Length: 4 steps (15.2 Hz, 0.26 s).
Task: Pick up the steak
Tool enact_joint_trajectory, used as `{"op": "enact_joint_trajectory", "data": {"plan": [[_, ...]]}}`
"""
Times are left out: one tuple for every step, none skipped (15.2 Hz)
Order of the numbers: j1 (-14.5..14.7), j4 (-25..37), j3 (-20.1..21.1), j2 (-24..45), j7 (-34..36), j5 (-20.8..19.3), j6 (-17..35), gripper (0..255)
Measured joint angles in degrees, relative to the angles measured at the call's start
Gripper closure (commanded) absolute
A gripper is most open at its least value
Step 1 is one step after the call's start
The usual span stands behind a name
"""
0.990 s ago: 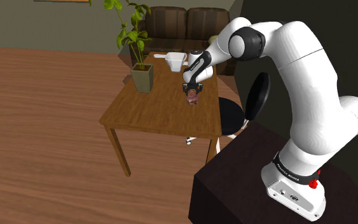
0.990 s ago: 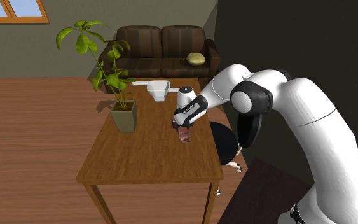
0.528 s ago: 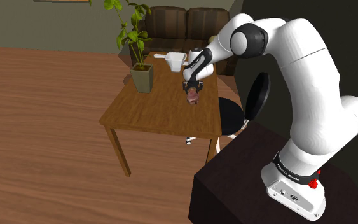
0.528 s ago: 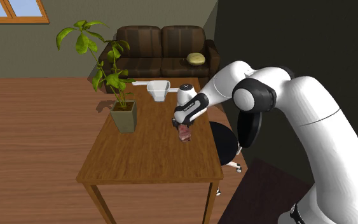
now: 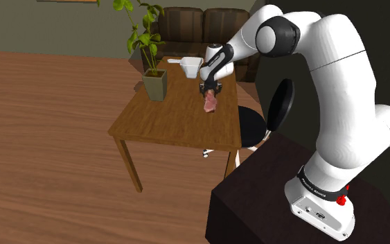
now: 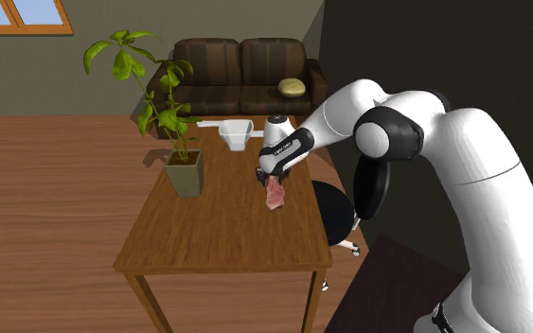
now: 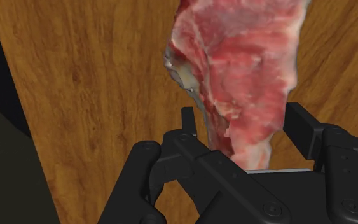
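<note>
A raw pink-red steak with pale fat hangs from my gripper, whose black fingers are shut on its upper end. In the shoulder view the steak dangles clear above the wooden table, below the gripper. The second exterior view has the steak under the gripper, above the table's right half.
A potted plant stands on the table's left side, and a white scoop-like dish lies at the far end. A black office chair sits beside the table's right edge. A brown sofa is behind.
The gripper has risen with the steak, which has come off the table and now hangs in the air. The arm's elbow moved up too.
</note>
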Motion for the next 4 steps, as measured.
{"op": "enact_joint_trajectory", "data": {"plan": [[-0.1, 0.1, 0.0, -0.5, -0.1, 0.0, -0.6, 255], [0.0, -0.1, 0.0, -1.2, -0.1, 0.0, -1.1, 255], [-0.1, -0.4, 0.0, -1.9, -0.2, 0.0, -1.4, 255], [0.0, -0.3, 0.0, -2.0, -0.2, 0.0, -1.7, 255]]}}
